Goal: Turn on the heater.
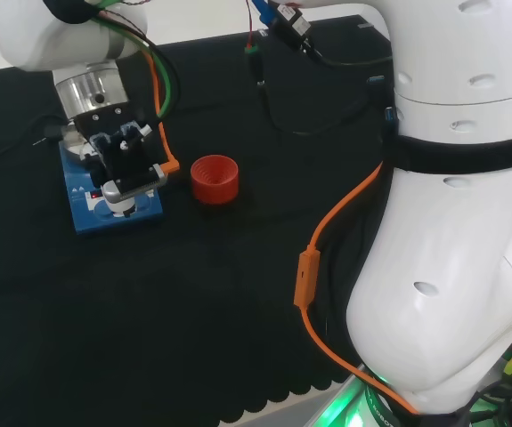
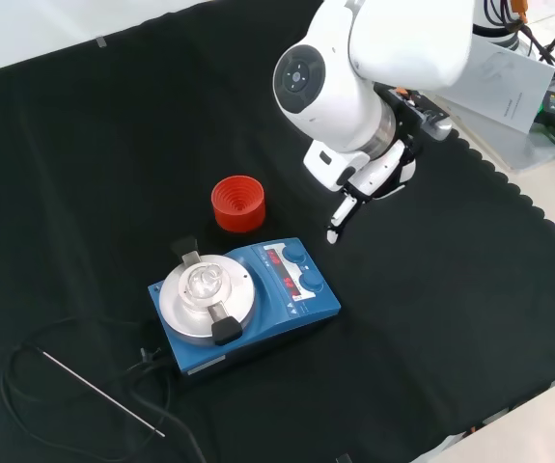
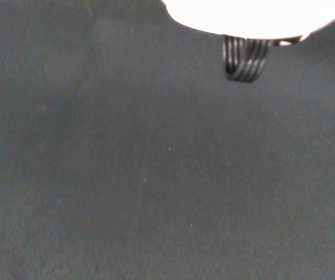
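Hand, one finger extended downward and the rest curled, hovers at 1 o'clock of the blue hotplate heater; it risks nudging the red ribbed ring nearby or missing the 2 blue knobs.

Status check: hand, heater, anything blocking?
Hand above the cloth beside the heater, one finger extended down, no contact seen. Heater's red display lit. Red ribbed ring nearby, not in the way.

Head view: behind and above the arm, facing twelve o'clock. Front view: from the head view's left, looking down, sharing the heater and red ring. Wrist view: close over black cloth.
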You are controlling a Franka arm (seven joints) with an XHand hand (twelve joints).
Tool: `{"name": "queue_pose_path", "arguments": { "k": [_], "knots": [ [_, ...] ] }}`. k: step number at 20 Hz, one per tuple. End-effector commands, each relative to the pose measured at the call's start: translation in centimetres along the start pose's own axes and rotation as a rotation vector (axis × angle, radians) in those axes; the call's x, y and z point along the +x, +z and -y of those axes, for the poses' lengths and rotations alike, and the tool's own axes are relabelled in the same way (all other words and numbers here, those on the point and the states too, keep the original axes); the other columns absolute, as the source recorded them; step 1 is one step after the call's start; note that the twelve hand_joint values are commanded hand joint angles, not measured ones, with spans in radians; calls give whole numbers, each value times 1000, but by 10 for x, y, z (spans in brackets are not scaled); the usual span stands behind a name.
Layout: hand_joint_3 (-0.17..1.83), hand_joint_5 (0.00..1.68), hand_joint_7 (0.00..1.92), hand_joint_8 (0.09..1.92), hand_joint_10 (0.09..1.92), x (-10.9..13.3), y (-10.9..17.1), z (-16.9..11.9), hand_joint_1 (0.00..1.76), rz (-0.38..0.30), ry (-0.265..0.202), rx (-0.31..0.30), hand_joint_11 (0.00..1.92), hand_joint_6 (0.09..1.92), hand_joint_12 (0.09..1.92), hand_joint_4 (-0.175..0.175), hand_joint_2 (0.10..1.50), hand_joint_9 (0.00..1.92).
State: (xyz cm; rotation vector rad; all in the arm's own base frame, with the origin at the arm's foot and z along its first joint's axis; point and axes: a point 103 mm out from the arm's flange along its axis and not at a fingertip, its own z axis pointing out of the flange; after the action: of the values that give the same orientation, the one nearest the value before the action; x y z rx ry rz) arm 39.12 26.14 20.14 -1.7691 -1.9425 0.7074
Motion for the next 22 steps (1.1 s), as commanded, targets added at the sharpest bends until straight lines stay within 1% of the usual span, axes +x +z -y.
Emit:
{"name": "queue_pose_path", "arguments": {
  "k": [1,6,15,22],
  "knots": [
    [1103,159,1518,1920,1920,-2,-2,-6,1538,-2,9,-8,1442,429,1521,-13,609,1561],
    [1103,162,1519,1920,1920,-3,1,-16,1541,8,10,2,1442,423,1525,-14,605,1562],
    [1106,172,1521,1920,1920,-1,1,-33,1544,16,1,-5,1445,410,1536,-18,601,1563],
    [1108,179,1524,1920,1920,0,7,-41,1546,22,5,10,1447,402,1546,-20,598,1564]
  ]
}}
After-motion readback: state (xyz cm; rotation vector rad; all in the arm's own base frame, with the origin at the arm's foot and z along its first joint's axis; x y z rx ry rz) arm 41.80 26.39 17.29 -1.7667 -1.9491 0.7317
